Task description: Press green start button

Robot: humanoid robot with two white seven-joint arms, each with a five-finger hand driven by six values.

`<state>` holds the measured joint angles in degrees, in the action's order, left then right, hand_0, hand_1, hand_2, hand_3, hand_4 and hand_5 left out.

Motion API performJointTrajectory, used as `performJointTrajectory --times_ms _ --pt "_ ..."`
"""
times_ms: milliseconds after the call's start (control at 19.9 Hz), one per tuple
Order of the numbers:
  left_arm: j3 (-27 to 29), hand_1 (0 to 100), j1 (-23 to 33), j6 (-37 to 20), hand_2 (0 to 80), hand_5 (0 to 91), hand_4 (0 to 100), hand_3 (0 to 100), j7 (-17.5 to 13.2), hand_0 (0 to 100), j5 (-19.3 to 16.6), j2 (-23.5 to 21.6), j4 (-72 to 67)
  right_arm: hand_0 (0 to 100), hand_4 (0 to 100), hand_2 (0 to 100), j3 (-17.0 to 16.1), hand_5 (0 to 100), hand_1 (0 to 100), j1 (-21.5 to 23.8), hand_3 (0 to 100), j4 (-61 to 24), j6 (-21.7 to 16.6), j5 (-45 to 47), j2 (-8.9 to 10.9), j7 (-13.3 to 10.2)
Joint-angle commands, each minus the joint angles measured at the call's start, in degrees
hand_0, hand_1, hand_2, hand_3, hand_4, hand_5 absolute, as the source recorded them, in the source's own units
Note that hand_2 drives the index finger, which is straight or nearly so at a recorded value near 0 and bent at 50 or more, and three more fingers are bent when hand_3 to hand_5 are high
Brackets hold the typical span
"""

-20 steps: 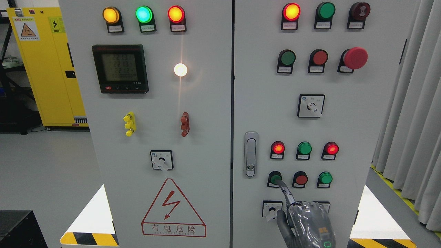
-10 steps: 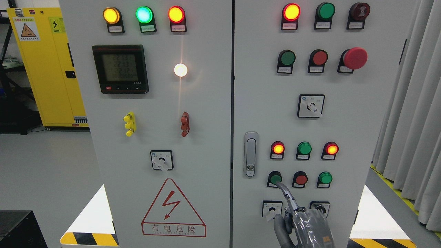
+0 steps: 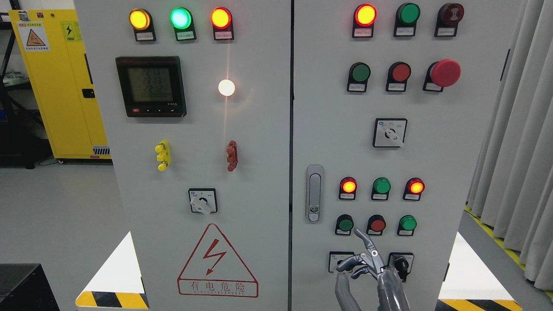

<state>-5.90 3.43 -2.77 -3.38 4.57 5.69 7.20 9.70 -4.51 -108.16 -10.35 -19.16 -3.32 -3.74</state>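
Round green button [image 3: 345, 224] just beyond metallic robot hand [image 3: 367, 263].

A hand [image 3: 367, 270] sat at the bottom of the right cabinet door [image 3: 432, 151], just below and right of the start button [image 3: 345, 224], not touching it. A latch [image 3: 315, 193] lay left of the button, and two more buttons [image 3: 376, 225] ran to its right.

right hand [image 3: 367, 270] at bottom edge, fingers spread, holding nothing | index fingertip [image 3: 357, 231] just below-right of green start button [image 3: 345, 224], apart (not touching) | red button [image 3: 377, 224] beside it | grey cabinet door [image 3: 432, 164]
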Motion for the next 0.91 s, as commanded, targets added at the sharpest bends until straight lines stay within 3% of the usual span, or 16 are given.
performJointTrajectory --times_ms 0,855 --pt "0.0 56 0.0 0.0 0.0 0.0 0 0 0.0 12 0.0 0.0 0.0 68 0 0 3.1 2 75 1.3 0 -1.5 1.3 12.7 0.06 0.1" --pt "0.0 56 0.0 0.0 0.0 0.0 0 0 0.0 12 0.0 0.0 0.0 68 0 0 4.5 0 72 3.0 0 -1.6 0.9 13.4 1.38 0.5"
